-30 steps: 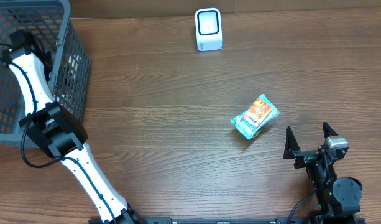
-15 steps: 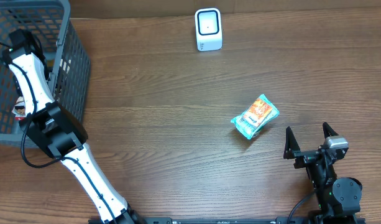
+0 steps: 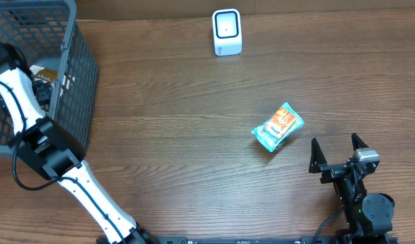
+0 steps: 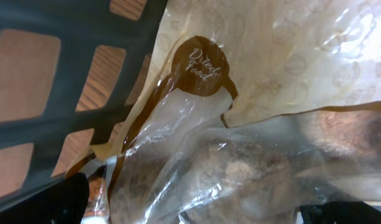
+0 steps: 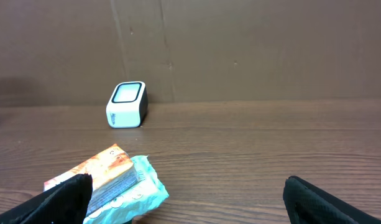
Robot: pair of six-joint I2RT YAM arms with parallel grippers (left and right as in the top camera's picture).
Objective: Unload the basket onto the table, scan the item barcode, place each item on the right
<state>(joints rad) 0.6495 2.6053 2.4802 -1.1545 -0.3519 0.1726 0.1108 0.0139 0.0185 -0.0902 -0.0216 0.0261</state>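
Counter (image 3: pixel 193 135), wood-grain. Grey basket (image 3: pixel 78 61) at left end; left gripper (image 4: pixel 209 208) inside, jaws apart over clear food bag (image 4: pixel 271 74). Right gripper (image 3: pixel 336 154), jaws apart, near teal snack packet (image 3: pixel 278 126) lying right of centre. White scanner (image 3: pixel 227 32), far edge.

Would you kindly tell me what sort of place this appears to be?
Probably a mock shop checkout on a wooden table: a small white barcode scanner stands at the far edge, a grey shopping basket holds bagged food, and a snack packet lies loose.
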